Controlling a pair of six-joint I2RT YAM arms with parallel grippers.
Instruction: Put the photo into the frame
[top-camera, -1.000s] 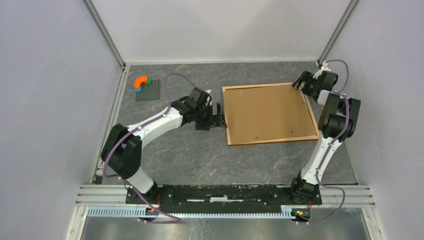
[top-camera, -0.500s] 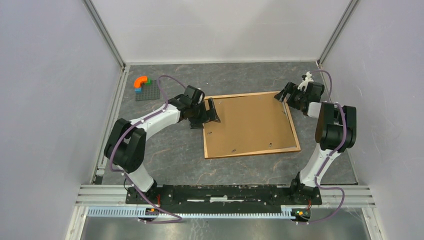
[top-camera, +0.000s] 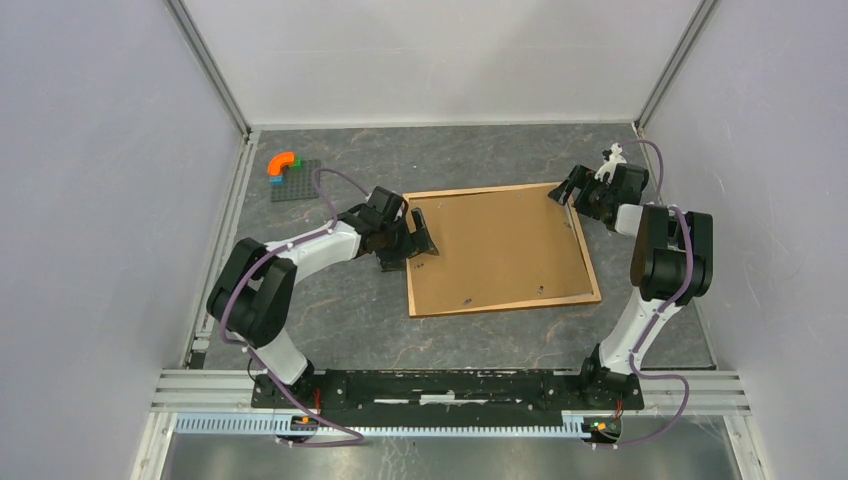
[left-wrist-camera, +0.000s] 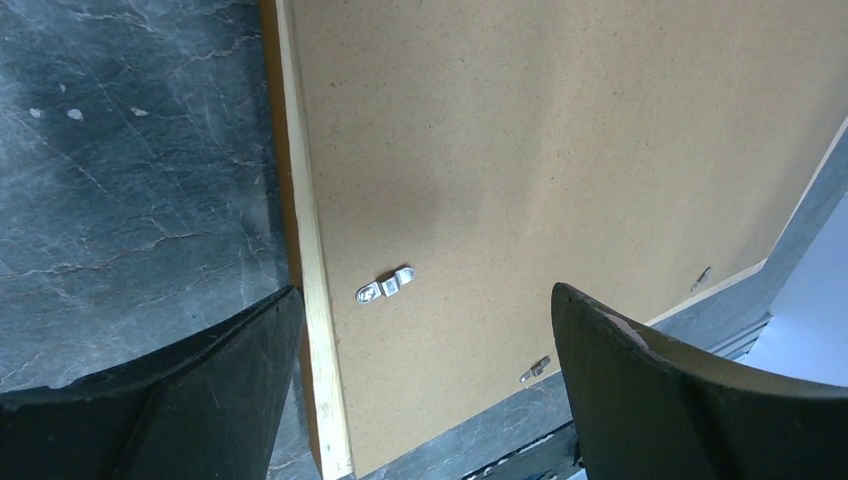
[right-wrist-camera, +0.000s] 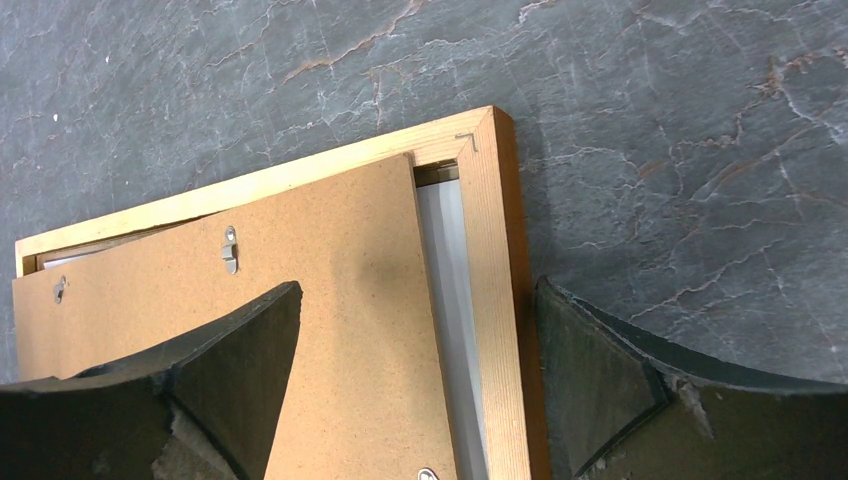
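Note:
The light wood frame (top-camera: 500, 304) lies face down on the dark table with the brown backing board (top-camera: 495, 245) resting in it. My left gripper (top-camera: 415, 240) is open and straddles the frame's left edge. In the left wrist view the moulding (left-wrist-camera: 305, 260) sits beside one finger and the board (left-wrist-camera: 550, 150) with a metal clip (left-wrist-camera: 385, 287) lies between the jaws. My right gripper (top-camera: 572, 195) is open over the frame's far right corner. In the right wrist view the moulding (right-wrist-camera: 495, 280) lies against one finger and a pale strip (right-wrist-camera: 445, 260) shows beside the board (right-wrist-camera: 300, 260). The photo itself is hidden.
A grey baseplate with orange, blue and green bricks (top-camera: 292, 175) lies at the back left. Pale walls close in the table on the left, back and right. A metal rail (top-camera: 450, 385) carries both arm bases at the near edge.
The frame with its board has slid left and towards the arms, turning slightly. The right gripper moved left with it. The left gripper came down a little and turned slightly.

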